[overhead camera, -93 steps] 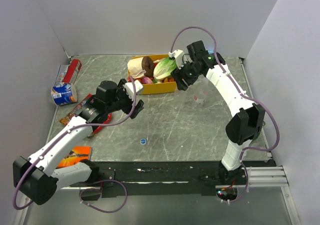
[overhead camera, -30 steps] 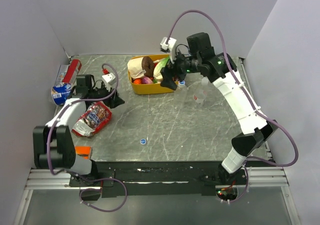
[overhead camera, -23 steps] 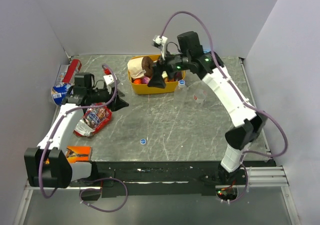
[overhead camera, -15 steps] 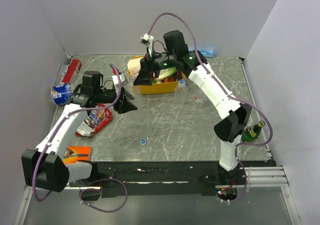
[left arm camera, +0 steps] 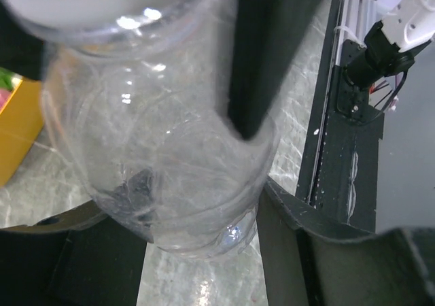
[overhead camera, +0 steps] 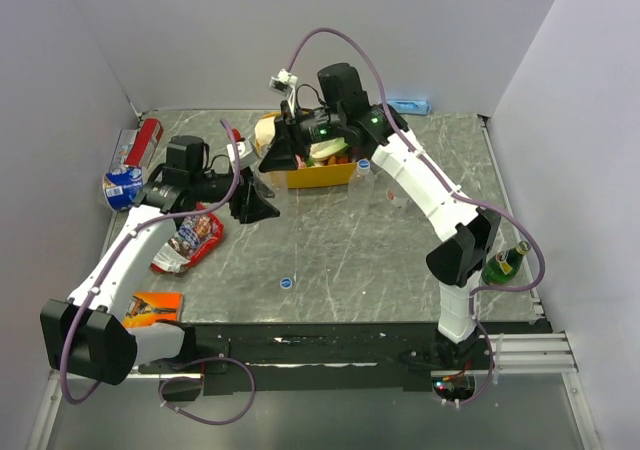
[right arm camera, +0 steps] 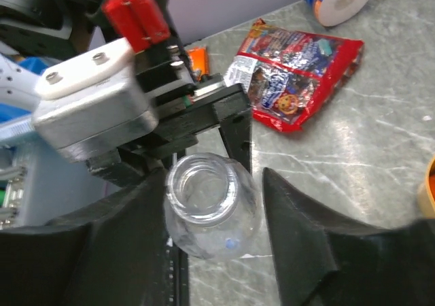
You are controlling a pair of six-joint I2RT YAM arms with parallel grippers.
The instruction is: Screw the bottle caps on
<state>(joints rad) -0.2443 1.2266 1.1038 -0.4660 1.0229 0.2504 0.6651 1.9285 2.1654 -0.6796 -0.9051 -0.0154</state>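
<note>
My left gripper (left arm camera: 180, 204) is shut on the body of a clear bottle (left arm camera: 163, 149), holding it above the table left of the yellow tub. The bottle's open, uncapped mouth (right arm camera: 202, 187) faces the right wrist camera. My right gripper (right arm camera: 214, 183) has come over from the tub side and stands part open at the bottle's neck, closing. A blue cap (overhead camera: 286, 283) lies near the table's front edge. A second clear bottle, capped, stands by the tub's right end. A third clear bottle (overhead camera: 397, 196) stands right of it.
The yellow tub (overhead camera: 320, 177) of toy food stands at the back centre. A red snack packet (overhead camera: 185, 238) lies under the left arm, with a blue-white paper roll and a red box (overhead camera: 147, 135) at the far left. An orange packet (overhead camera: 150, 307) lies front left, a dark green bottle (overhead camera: 505, 263) front right.
The right arm swung left from the tub to the bottle in my left gripper, and its jaws closed in on it. The left arm carried the bottle rightward.
</note>
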